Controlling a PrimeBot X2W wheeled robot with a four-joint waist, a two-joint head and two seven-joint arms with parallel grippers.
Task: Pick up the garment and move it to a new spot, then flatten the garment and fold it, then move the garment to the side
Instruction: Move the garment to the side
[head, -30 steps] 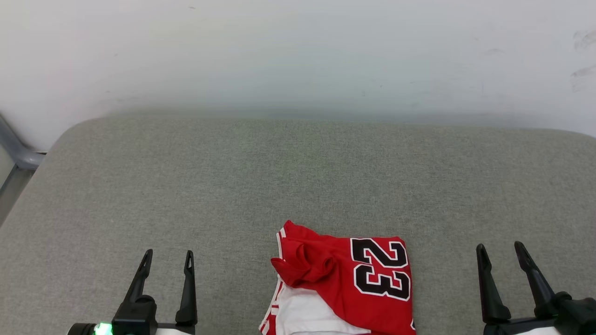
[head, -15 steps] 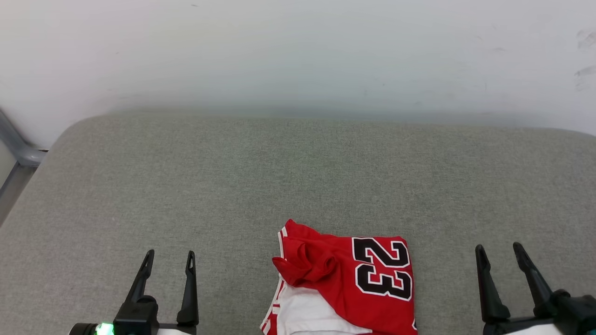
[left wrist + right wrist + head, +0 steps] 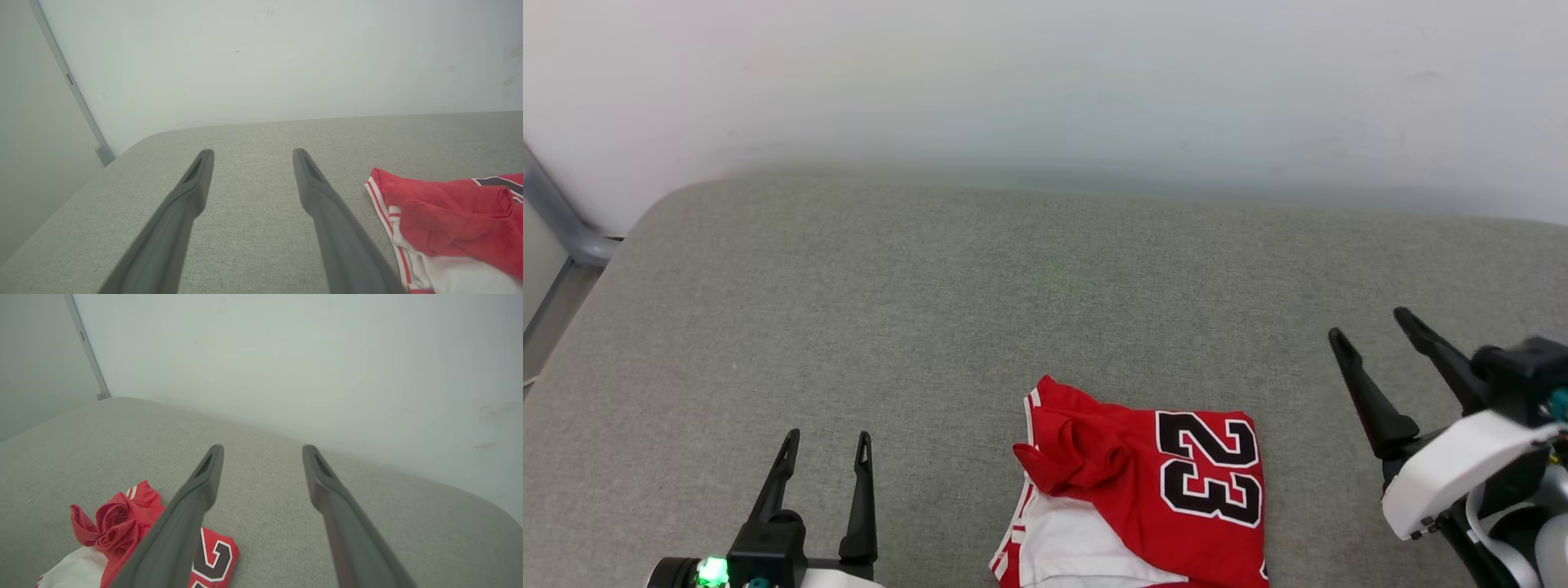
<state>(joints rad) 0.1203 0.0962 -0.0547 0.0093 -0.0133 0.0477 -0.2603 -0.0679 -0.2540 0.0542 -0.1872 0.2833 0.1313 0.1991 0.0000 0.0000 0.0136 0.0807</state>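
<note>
Garment (image 3: 1143, 482) on grey pad (image 3: 1013, 286) btwn L claw (image 3: 828, 434) & R claw (image 3: 1367, 322), both wide, empty

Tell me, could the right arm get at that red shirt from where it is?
Probably yes. The right gripper hangs open a little way to one side of the garment, with just grey cushion between them and nothing standing in the way.
</note>
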